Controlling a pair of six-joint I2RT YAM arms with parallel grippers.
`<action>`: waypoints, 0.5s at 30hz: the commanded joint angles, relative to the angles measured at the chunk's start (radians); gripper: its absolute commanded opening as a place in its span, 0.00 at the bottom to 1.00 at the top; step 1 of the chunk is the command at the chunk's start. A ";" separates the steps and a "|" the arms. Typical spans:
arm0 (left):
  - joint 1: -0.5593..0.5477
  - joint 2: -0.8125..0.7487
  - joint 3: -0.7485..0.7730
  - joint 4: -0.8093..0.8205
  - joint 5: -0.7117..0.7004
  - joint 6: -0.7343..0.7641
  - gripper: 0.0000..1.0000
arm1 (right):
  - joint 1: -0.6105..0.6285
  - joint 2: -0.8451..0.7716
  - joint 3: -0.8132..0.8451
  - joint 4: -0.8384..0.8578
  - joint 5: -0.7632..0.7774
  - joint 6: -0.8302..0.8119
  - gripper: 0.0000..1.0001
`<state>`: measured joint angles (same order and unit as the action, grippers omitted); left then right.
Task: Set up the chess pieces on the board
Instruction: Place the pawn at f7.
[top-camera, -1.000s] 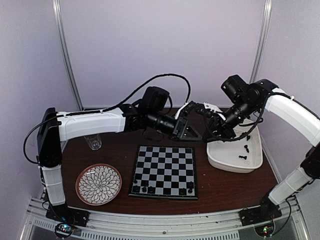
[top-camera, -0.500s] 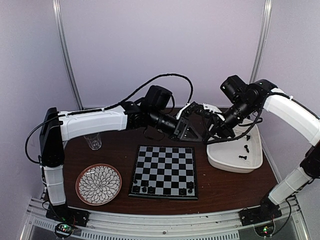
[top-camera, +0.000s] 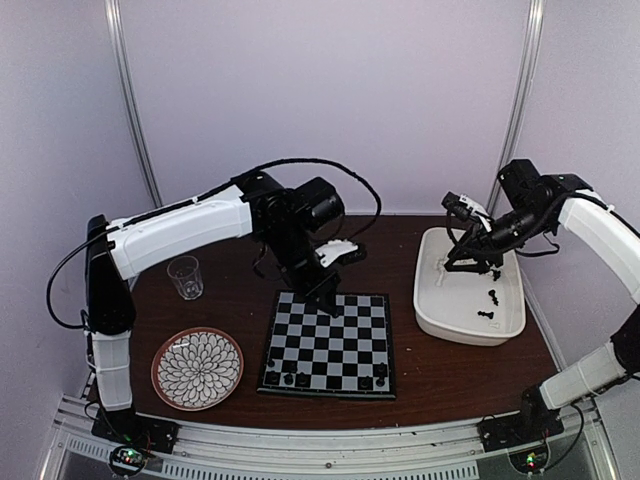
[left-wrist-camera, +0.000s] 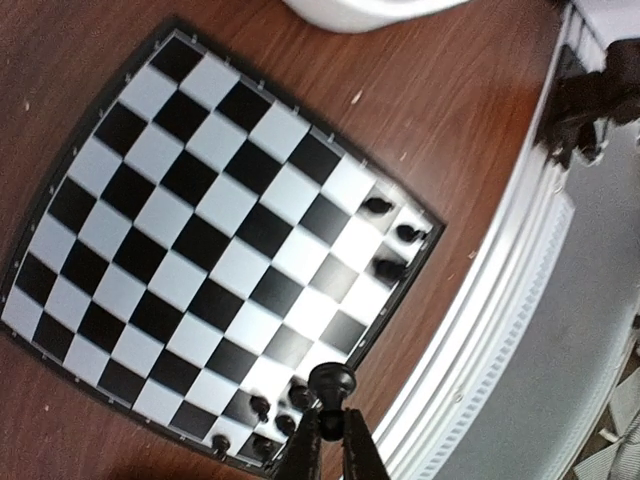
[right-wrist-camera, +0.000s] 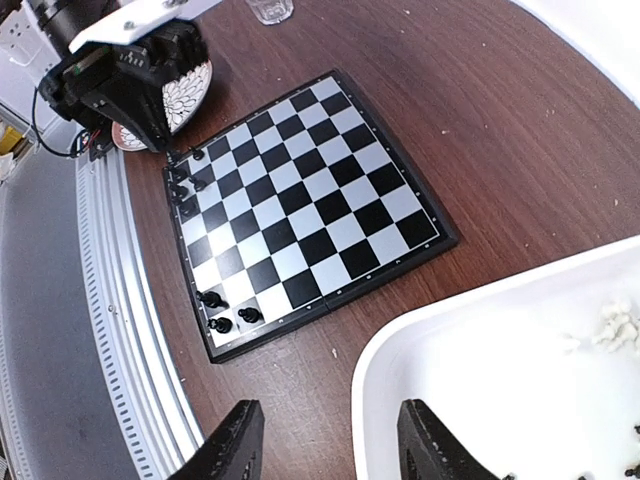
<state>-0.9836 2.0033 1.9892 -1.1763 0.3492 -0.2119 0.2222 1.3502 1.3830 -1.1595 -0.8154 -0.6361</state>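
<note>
Near rank of board (top-camera: 330, 335): black pieces (top-camera: 289, 379) clustered at 7 and 5 o'clock corners, back row apparently filling from ends. Plate (top-camera: 197, 368) at 8 o'clock. Left jaws clenched on black piece (left-wrist-camera: 331, 380), head poking past tips, over board's 12 o'clock edge, probably lining up placement. Glass (top-camera: 184, 277) at 10. Tub (top-camera: 450, 305) at 2 holds spare pieces (top-camera: 487, 314); right jaws released, empty, above it, likely next pick. Dark wood surface (top-camera: 440, 375); pale booth walls.
</note>
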 joint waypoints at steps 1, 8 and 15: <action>-0.054 0.024 0.014 -0.249 -0.209 0.148 0.02 | -0.019 0.018 -0.057 0.094 -0.004 0.058 0.50; -0.156 0.111 0.002 -0.320 -0.300 0.184 0.02 | -0.020 0.055 -0.058 0.111 -0.006 0.072 0.50; -0.167 0.179 0.011 -0.270 -0.334 0.165 0.01 | -0.020 0.058 -0.063 0.104 -0.022 0.069 0.50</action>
<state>-1.1633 2.1635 1.9877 -1.4490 0.0597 -0.0582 0.2062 1.4036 1.3300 -1.0664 -0.8146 -0.5728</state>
